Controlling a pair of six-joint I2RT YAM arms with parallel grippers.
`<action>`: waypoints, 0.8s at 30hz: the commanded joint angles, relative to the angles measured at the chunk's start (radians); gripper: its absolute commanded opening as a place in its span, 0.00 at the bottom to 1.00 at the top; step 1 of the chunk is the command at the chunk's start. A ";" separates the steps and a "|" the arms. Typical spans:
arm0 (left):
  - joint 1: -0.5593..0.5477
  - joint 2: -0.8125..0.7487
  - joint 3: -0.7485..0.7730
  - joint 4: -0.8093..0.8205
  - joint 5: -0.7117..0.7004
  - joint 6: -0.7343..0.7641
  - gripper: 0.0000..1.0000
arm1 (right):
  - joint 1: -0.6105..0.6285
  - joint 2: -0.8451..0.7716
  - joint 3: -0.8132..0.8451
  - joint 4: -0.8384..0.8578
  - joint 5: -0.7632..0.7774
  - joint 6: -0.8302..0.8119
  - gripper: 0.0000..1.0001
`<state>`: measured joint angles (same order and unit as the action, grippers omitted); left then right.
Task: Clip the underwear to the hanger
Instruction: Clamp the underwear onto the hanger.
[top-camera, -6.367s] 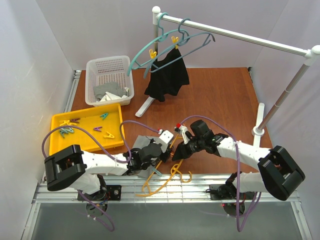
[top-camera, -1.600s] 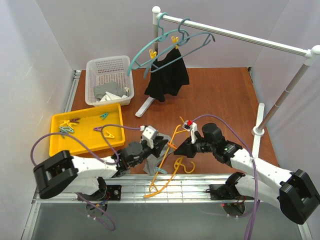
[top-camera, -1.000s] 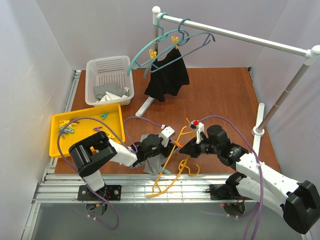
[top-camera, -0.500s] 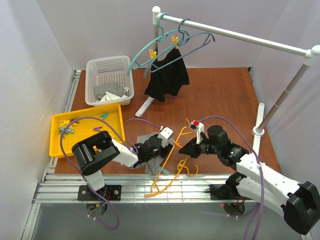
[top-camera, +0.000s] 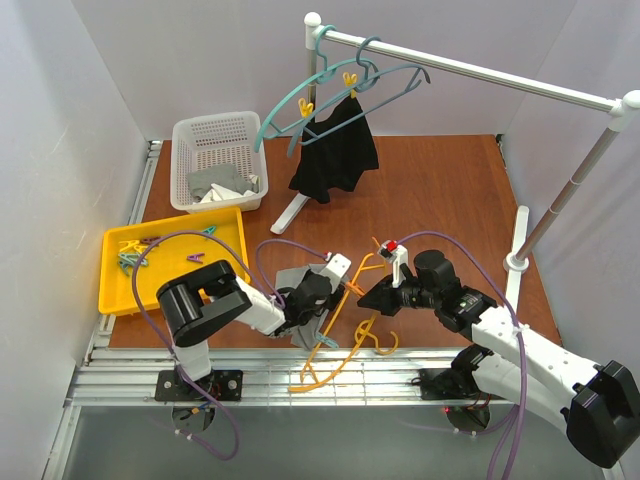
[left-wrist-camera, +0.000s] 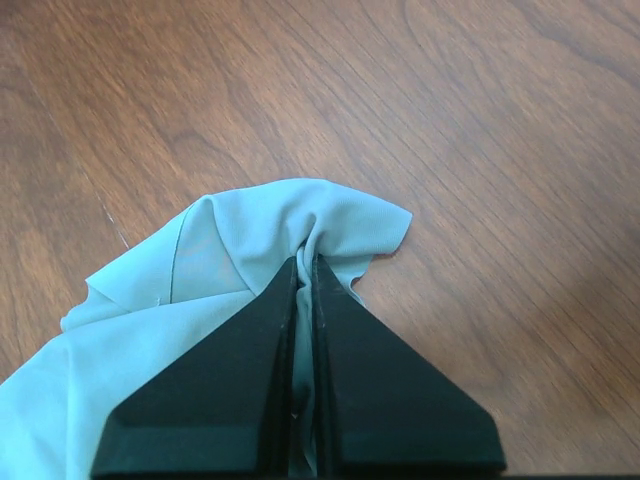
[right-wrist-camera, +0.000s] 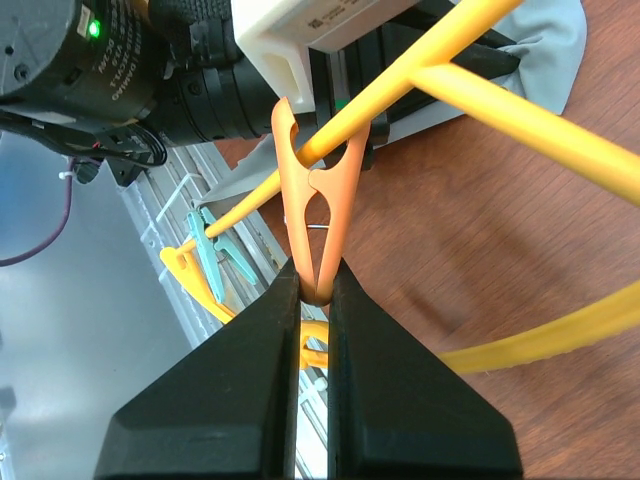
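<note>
The grey underwear (top-camera: 291, 282) lies bunched on the wooden table near the front edge. My left gripper (top-camera: 322, 292) is shut on a fold of it, and the pale fabric (left-wrist-camera: 240, 240) is pinched between the left gripper (left-wrist-camera: 307, 262) jaws. The yellow-orange hanger (top-camera: 340, 345) lies tilted across the front edge, partly over the underwear. An orange clip (right-wrist-camera: 318, 190) sits on the hanger's bar (right-wrist-camera: 500, 110). My right gripper (right-wrist-camera: 316, 282) is shut on the tail of that clip. In the top view the right gripper (top-camera: 366, 295) is just right of the orange clip (top-camera: 352, 287).
A teal clip (top-camera: 325, 341) sits lower on the hanger. A yellow tray (top-camera: 125, 285) of clips is at the left, with a white basket (top-camera: 200, 135) of cloth behind it. A rack rail (top-camera: 480, 75) carries a teal hanger (top-camera: 290, 100) and a black garment (top-camera: 335, 155).
My left gripper, open half a second ago, has closed on the underwear's fold. The right gripper has stayed put, holding the orange clip on the hanger.
</note>
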<state>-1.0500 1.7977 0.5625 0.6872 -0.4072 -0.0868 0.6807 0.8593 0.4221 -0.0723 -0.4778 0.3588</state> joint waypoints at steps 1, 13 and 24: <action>-0.013 0.016 -0.021 -0.152 -0.057 -0.028 0.02 | 0.002 0.003 0.011 0.049 -0.018 -0.012 0.01; -0.013 -0.383 -0.137 -0.109 -0.024 -0.180 0.02 | 0.000 0.043 0.000 0.063 -0.044 -0.011 0.01; -0.013 -0.541 -0.190 -0.022 0.051 -0.197 0.02 | -0.001 0.098 -0.003 0.111 -0.097 -0.029 0.01</action>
<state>-1.0626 1.3121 0.3946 0.6308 -0.3798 -0.2745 0.6807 0.9409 0.4221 -0.0139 -0.5419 0.3546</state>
